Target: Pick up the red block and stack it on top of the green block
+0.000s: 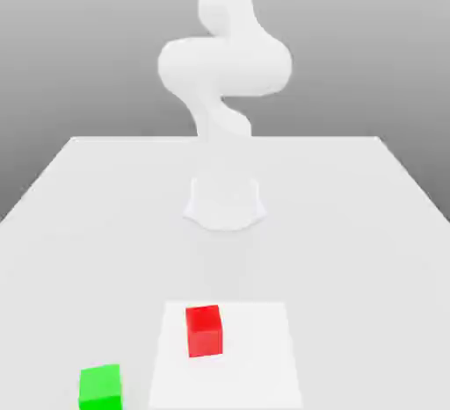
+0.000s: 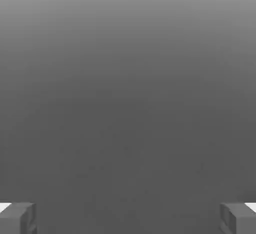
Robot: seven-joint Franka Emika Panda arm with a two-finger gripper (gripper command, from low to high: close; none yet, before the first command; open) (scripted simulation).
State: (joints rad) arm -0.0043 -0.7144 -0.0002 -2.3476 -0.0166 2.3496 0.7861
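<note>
The red block [image 1: 204,331] sits on the white table near the front, on a lighter square patch. The green block [image 1: 100,387] rests on the table toward the exterior view's left of the red one, closer to the front edge and about a block's width or more apart from it. In the hand view my gripper [image 2: 128,218] is open: its two grey fingertips [image 2: 19,218] stand far apart with nothing between them, against a plain grey background. The white arm [image 1: 224,66] rises from its base and leaves the frame at the top.
The arm's round base [image 1: 225,202] stands mid-table behind the blocks. The lighter square patch [image 1: 255,356] covers the front middle of the table [image 1: 352,224]. The table's back edge runs across behind the base.
</note>
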